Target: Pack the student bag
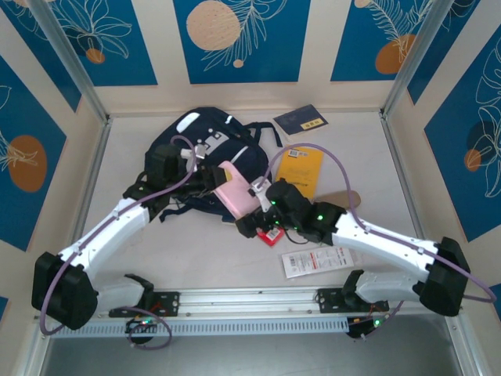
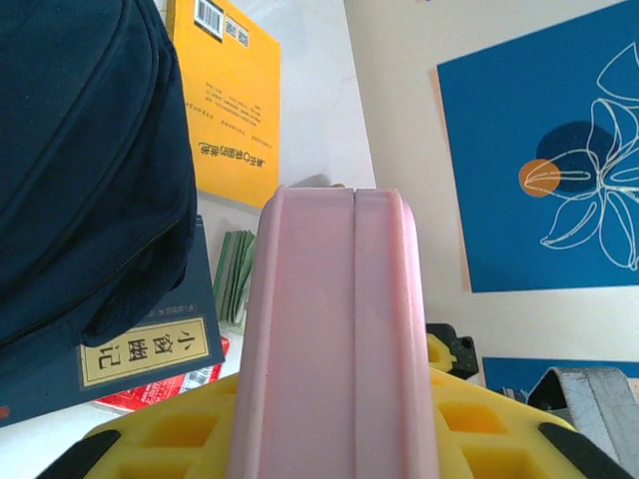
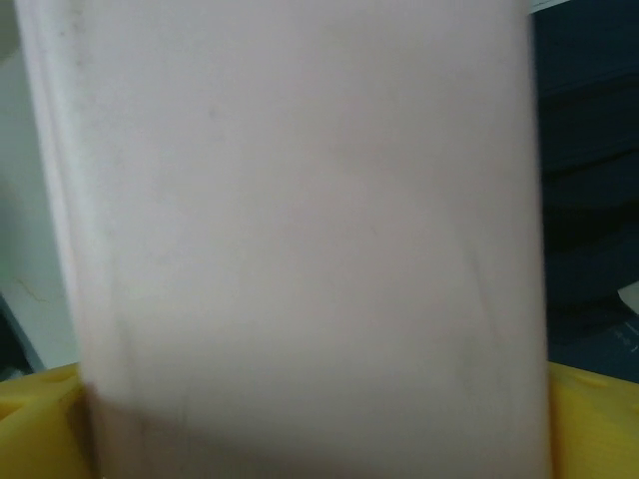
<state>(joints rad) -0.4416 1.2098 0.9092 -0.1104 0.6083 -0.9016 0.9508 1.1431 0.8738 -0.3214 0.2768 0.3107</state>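
Left gripper [image 2: 334, 434] is clamped on the pink case [image 2: 339, 299]. Yellow pads sit flush on both broad faces; the case is seen edge-on with a seam down the middle. Right gripper [image 3: 315, 444] is at the same case from the right. Its yellow fingers [image 3: 599, 419] flank the broad pink face, but the contact is blurred, so cannot tell if it grips or is loose. The case is tilted, mid-table between the two grippers, with no writing on it.

Student bag [image 1: 188, 125] lies far centre-left on the table [image 1: 196, 251], just behind and left of the case. It has a light grey patch on top, print too small to read. The left arm crosses its near side.

Left wrist view, at the bag's edge:
- dark blue notebook [image 2: 40, 389] with a tan label [image 2: 145, 351] bearing four Chinese characters, lying on a red packet [image 2: 170, 384]
- beyond it a green stack of sheets [image 2: 235, 279]
- then a yellow book [image 2: 235, 110] with a barcode at its corner, fine black print unreadable

Top view:
- navy booklet [image 1: 301, 119] with a yellow label, far right of the bag
- white leaflet [image 1: 317, 260] with red marks, near right, partly overlapped by the right arm
- blue wall panels [image 1: 235, 35] with white leaf drawings and orange discs
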